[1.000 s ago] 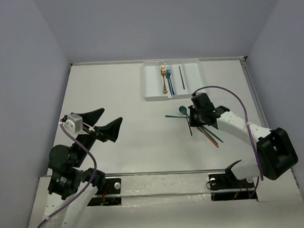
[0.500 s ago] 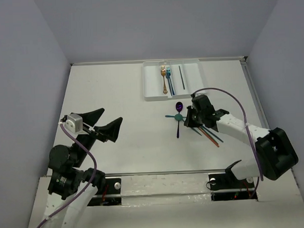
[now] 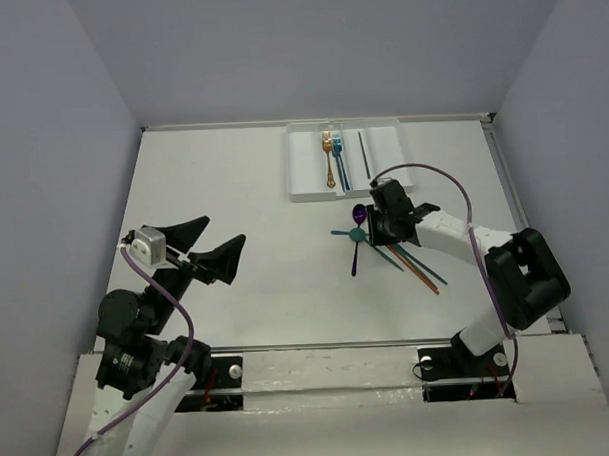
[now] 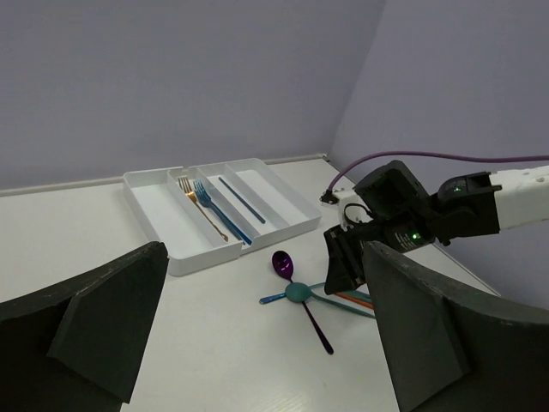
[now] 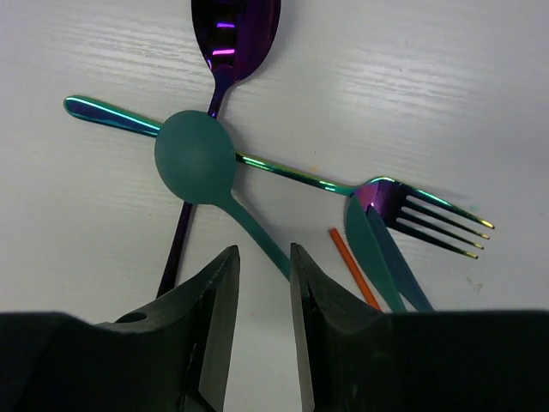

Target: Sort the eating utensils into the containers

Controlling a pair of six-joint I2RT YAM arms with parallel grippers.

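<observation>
The right tool (image 5: 262, 257) is hanging low over the desk (image 3: 232, 170) with its fingers slightly released, a strip of bare surface showing between them and nothing grasped; its tips are sitting over the handle of the teal spoon (image 5: 196, 156). That spoon is lying bowl-down across the heap, its bowl covering the crossing of two others: a purple spoon (image 5: 233, 30) is running out from under it toward the far side, and an iridescent fork (image 5: 390, 199) is passing beneath it from left to right. Just right of the teal spoon's handle, a red-orange stick (image 5: 352, 275) and two teal-blue blades (image 5: 364, 253) are lying near the fork's head. Beyond the teal spoon, the white tray (image 3: 307, 168) is holding a gold fork (image 3: 328, 157) and a blue fork (image 3: 338, 162) side by side, with a dark teal stick (image 3: 363, 154) just right of them. Well left of the teal spoon, the left tool (image 3: 225, 231) is hovering fully released and grasping nothing.
</observation>
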